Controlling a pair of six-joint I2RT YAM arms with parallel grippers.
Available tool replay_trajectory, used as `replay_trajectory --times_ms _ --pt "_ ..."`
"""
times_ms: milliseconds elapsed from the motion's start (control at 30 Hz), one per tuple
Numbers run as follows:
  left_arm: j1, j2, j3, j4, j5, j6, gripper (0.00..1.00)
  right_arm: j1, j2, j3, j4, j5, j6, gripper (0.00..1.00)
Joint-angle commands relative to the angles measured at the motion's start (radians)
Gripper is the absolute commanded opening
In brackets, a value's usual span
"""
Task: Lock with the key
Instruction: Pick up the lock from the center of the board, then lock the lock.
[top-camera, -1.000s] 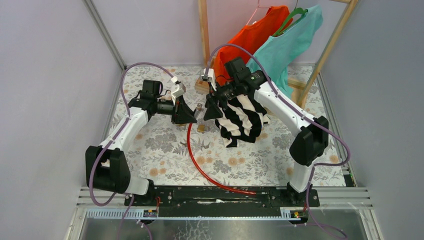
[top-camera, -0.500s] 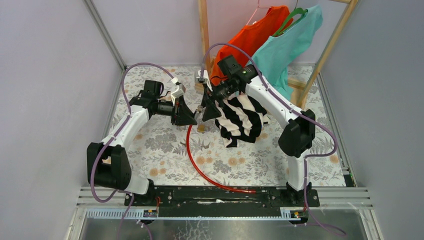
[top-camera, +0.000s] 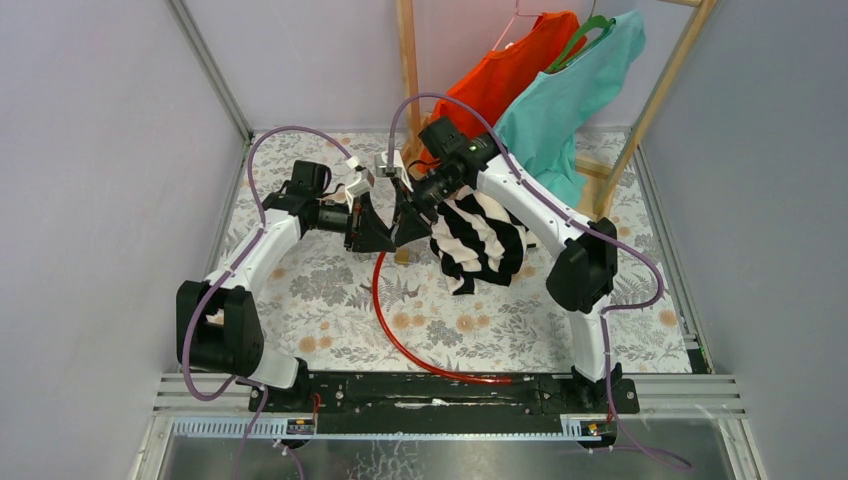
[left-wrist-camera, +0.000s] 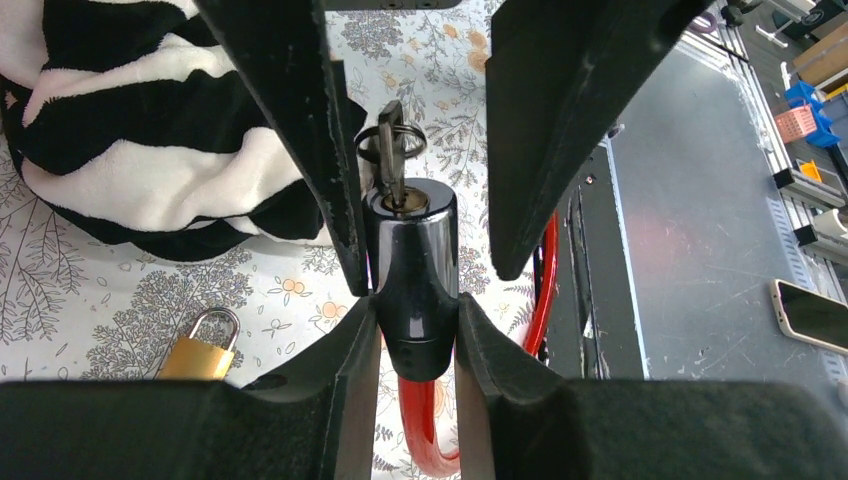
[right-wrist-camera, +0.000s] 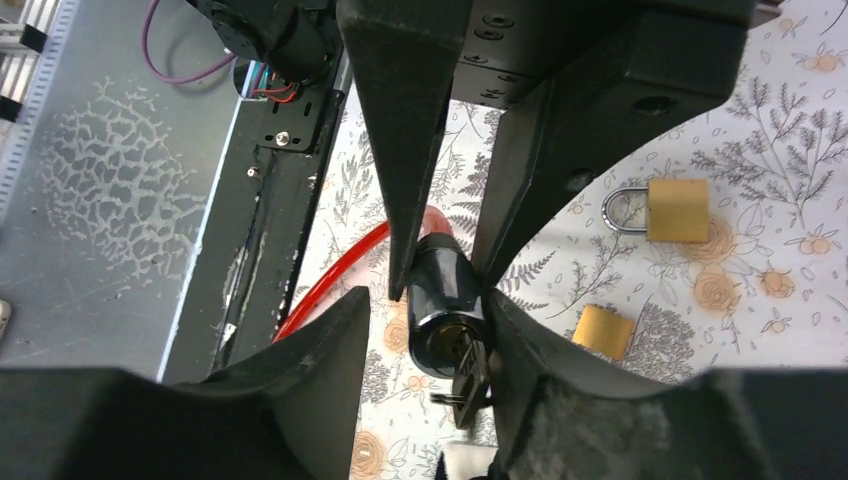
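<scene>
My left gripper is shut on the dark shiny lock cylinder at the end of a red cable and holds it above the table. The small dark key sticks out of the cylinder's face, with a ring on its head. My right gripper is open, with one finger on each side of the key and the cylinder's end. The key head lies close against its right finger. In the top view both grippers meet nose to nose, left and right.
A brass padlock and a second brass padlock lie on the floral tablecloth below the grippers. A black-and-white striped cloth lies right of them. Orange and teal shirts hang on a wooden rack at the back.
My right arm has moved left toward the left gripper, and its open jaws now straddle the key end of the cylinder. The left arm has barely moved.
</scene>
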Motion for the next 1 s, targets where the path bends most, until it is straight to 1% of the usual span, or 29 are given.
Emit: replay_trajectory --times_ms 0,33,167,233,333,400,467,567,633,733,833,900,967 --pt "-0.007 0.004 0.02 -0.019 0.028 0.021 0.08 0.003 -0.007 0.011 0.02 -0.034 0.032 0.44" --pt "-0.007 0.003 0.021 -0.02 0.027 0.021 0.09 0.003 -0.008 0.004 0.029 -0.031 0.049 0.37" --pt "-0.008 -0.001 0.015 -0.022 0.008 0.031 0.11 0.003 -0.016 -0.011 0.072 -0.006 0.14 0.13" --pt "-0.007 -0.005 0.011 -0.021 -0.006 0.04 0.14 0.003 -0.02 -0.015 0.084 0.011 0.197 0.06" --pt "-0.007 -0.015 0.007 -0.027 -0.048 0.059 0.26 0.002 -0.029 -0.03 0.137 0.057 0.356 0.0" --pt "-0.007 -0.031 0.0 -0.003 -0.094 0.041 0.36 0.002 -0.026 -0.034 0.171 0.104 0.492 0.0" --pt "-0.008 -0.063 -0.03 0.075 -0.155 -0.023 0.45 0.0 -0.014 -0.024 0.18 0.145 0.606 0.0" --pt "-0.02 -0.127 -0.097 0.216 -0.275 -0.104 0.56 -0.003 0.015 -0.002 0.172 0.179 0.76 0.0" --pt "-0.032 -0.144 -0.115 0.252 -0.321 -0.112 0.62 -0.006 0.022 -0.003 0.182 0.169 0.844 0.0" --pt "-0.046 -0.142 -0.117 0.272 -0.384 -0.126 0.65 -0.006 0.01 -0.037 0.229 0.187 0.93 0.0" --pt "-0.074 -0.157 -0.139 0.322 -0.449 -0.15 0.65 -0.006 0.0 -0.05 0.245 0.205 0.979 0.0" --pt "-0.09 -0.164 -0.144 0.351 -0.482 -0.171 0.63 -0.006 -0.007 -0.058 0.255 0.205 1.003 0.01" --pt "-0.097 -0.167 -0.143 0.362 -0.504 -0.181 0.58 -0.006 -0.011 -0.059 0.255 0.211 1.009 0.02"
